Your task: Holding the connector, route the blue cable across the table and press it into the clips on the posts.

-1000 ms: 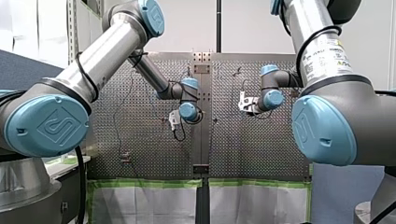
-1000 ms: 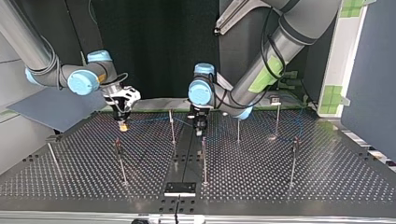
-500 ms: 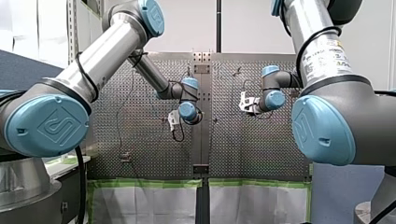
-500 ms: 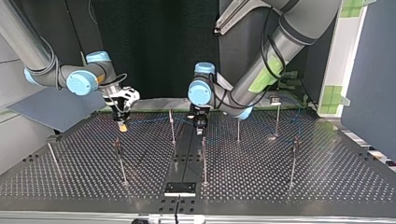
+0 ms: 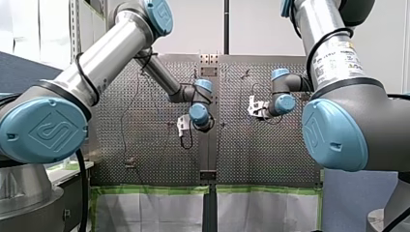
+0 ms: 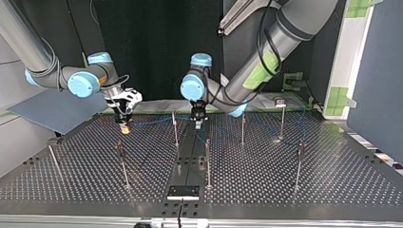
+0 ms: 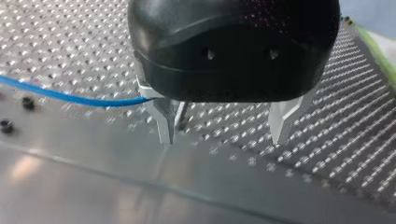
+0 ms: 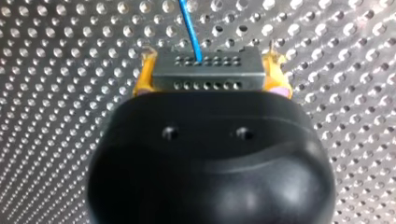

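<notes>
Over the last second the left arm [image 6: 247,71] has been swinging its jaws toward 10 o'clock in the top view. They are leaving the spot just behind the centre post [image 6: 207,161] and settling between the two back posts, nearer the one at 9 o'clock [image 6: 175,129] than the one at 3 o'clock [image 6: 243,129]. The right arm [image 6: 57,76] is staying put at the worktop's [image 6: 285,180] 10 o'clock. I judge that the left jaws are lining up on a new stretch of the run rather than pressing anything home. The clips are too small to read, so I cannot tell whether any is filled. The right jaws are clamping the grey connector [image 8: 208,70] between their yellow pads [image 8: 144,77], and the blue cable [image 8: 190,28] is leaving its far face toward 12 o'clock. In the top view it is running as a faint line from there toward 3 o'clock, low over the worktop, heading for the left jaws. Those are standing apart and gripping nothing. In the left wrist view the cable is coming in from 9 o'clock and meeting the outer side of one finger [image 7: 161,119]. It is touching it or passing just behind it. Whether it is carrying on into the gap is hidden by the jaws' body.
</notes>
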`<state>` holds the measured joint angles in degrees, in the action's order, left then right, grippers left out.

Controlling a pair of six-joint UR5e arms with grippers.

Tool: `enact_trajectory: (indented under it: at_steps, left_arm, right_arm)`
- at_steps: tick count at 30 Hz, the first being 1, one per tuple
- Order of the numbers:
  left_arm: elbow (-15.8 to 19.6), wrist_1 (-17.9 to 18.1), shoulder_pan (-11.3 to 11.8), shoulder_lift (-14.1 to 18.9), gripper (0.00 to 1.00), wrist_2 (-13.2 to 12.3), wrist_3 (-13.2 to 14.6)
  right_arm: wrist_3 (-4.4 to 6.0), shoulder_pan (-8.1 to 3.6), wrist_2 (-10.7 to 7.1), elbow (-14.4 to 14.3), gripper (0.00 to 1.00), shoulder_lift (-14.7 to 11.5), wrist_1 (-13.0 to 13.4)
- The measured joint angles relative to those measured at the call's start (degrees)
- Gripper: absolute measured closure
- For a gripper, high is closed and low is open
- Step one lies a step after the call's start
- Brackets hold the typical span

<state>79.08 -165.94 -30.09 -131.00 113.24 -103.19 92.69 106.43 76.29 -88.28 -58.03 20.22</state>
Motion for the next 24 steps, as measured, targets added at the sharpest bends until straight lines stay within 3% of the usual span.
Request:
enact_trajectory:
  at_steps: [8,17,24]
  left_arm:
    - [0.01,-3.75,-4.16,0.7,0.0,4.24,-1.65]
    - [0.01,-4.77,-8.63,3.8,0.0,8.69,-1.68]
    - [0.01,-4.51,-11.51,4.41,0.0,11.59,-2.92]
  right_arm:
    - [-0.21,-0.26,-0.14,-0.01,1.0,0.06,-0.1]
    - [-0.3,-0.25,-0.24,-0.01,1.0,0.13,-0.17]
    - [-0.3,-0.49,-0.31,-0.01,1.0,0.14,-0.17]
